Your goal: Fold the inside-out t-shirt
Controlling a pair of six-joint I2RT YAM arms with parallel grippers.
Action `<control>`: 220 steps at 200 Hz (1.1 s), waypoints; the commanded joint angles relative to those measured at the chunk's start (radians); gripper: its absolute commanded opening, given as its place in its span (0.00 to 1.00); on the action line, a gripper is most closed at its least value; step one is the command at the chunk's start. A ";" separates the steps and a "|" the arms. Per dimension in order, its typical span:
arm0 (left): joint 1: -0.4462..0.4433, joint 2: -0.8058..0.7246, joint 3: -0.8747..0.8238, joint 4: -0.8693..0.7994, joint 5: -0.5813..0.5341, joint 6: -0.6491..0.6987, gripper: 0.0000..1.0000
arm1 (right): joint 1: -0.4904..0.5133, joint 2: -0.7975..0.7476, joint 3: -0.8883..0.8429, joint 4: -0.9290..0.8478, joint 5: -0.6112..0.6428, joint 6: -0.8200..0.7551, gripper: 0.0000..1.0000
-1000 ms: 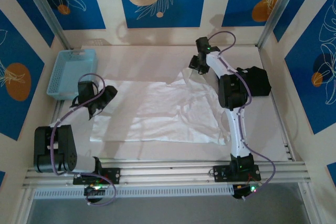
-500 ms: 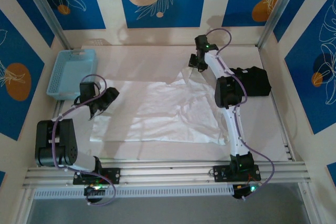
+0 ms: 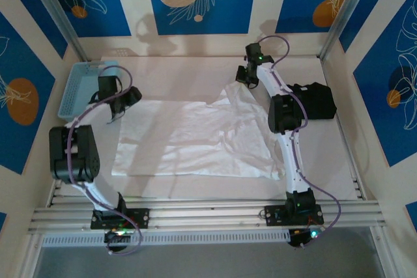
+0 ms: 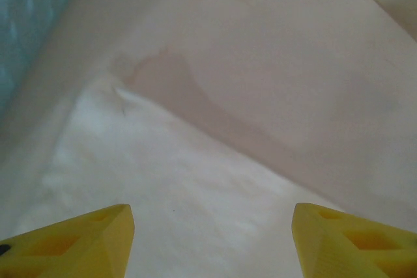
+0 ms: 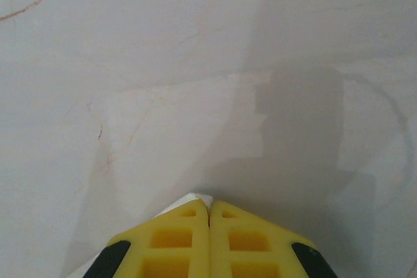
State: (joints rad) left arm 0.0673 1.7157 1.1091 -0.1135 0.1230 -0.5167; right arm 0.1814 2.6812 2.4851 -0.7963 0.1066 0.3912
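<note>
The shirt (image 3: 195,138) lies spread on the table (image 3: 182,76), its white edges hard to trace against the pale top. The right pincer (image 5: 209,205) is clenched on its raised far corner, only a sliver showing. The left pincer (image 4: 212,216) hangs released above the far-left corner, its fingers cut off.

The left gripper (image 4: 212,216) reaches forward with jaws apart (yellow tips wide), while the outstretched right gripper (image 5: 208,203) has jaws pinched together on the inside-out t-shirt (image 3: 195,135).

One white t-shirt (image 3: 195,138), one blue basket (image 3: 77,90), one black folded garment (image 3: 317,101), one table (image 3: 189,73), two arms (image 3: 71,157) (image 3: 287,116)
</note>
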 commanded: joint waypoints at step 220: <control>-0.054 0.590 0.696 -0.540 -0.251 0.286 0.32 | -0.020 -0.072 -0.094 0.078 -0.135 -0.029 0.00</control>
State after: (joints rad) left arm 0.0162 2.2673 1.7771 -0.6140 -0.1410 -0.2363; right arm 0.1684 2.6537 2.4084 -0.7177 0.0032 0.3725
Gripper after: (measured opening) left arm 0.369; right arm 0.041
